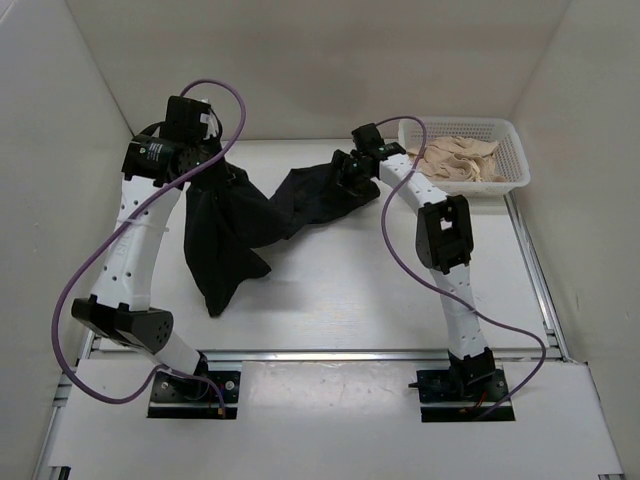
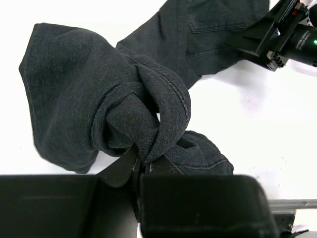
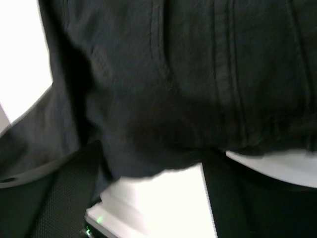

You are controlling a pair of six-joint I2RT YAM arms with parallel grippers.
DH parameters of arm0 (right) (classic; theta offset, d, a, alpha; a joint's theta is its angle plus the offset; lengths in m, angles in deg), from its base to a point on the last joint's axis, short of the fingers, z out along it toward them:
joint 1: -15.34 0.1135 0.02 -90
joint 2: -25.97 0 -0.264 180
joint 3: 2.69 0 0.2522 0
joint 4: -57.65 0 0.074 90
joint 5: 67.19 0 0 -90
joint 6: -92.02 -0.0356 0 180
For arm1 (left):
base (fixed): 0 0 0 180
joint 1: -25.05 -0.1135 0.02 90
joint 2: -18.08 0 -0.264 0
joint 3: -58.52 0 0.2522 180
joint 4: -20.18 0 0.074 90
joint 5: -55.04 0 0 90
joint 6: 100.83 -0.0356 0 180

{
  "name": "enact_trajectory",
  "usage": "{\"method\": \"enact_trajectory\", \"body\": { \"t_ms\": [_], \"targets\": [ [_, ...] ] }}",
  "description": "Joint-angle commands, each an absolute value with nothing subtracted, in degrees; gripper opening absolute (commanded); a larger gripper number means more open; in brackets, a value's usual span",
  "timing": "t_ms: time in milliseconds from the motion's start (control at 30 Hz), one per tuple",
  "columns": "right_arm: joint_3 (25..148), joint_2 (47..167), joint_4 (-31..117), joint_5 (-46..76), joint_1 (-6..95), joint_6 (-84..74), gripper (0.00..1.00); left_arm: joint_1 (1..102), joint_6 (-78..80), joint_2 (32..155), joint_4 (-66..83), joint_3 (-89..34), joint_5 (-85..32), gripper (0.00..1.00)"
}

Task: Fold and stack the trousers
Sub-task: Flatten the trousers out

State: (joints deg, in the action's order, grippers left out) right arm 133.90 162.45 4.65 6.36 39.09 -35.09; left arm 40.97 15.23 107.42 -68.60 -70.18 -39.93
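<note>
Limp long black soft-fabric trousers (image 1: 230, 225) dangle from my left fingers (image 2: 121, 171), clamped on a fold.
My right fingers (image 3: 59, 198) stand spread by stitched seams (image 3: 237, 74), probably the firmest hold.

The trousers (image 2: 74, 99) bunched ahead of the left gripper's (image 2: 141, 166) black jaws are charcoal black, faintly heathered, with tonal seam stitching. The table (image 1: 330, 300) under the jaws is plain white. Beside the right gripper's (image 1: 350, 172) jaws, a white lattice basket (image 1: 515, 160) holds beige cloth (image 1: 455, 160).

A white basket (image 1: 519, 160) of beige cloth (image 1: 455, 158) sits at the table's (image 1: 330, 292) far right.
</note>
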Motion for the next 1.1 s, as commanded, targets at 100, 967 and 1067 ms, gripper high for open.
{"method": "enact_trajectory", "body": {
  "t_ms": [100, 967, 1067],
  "targets": [
    [140.98, 165.89, 3.64, 13.74, 39.85, -38.76, 0.64, 38.58, 15.36, 102.63, -65.84, -67.75, -40.58, 0.10],
    [84.23, 100.37, 0.66, 35.91, 43.73, -30.14, 0.17, 26.89, 15.89, 106.22, -63.97, -70.64, -42.23, 1.00],
    [74.81, 92.62, -1.80, 34.77, 44.35, -32.86, 0.69, 28.11, 15.36, 107.80, -64.68, -72.40, -47.25, 1.00]
  ]
}}
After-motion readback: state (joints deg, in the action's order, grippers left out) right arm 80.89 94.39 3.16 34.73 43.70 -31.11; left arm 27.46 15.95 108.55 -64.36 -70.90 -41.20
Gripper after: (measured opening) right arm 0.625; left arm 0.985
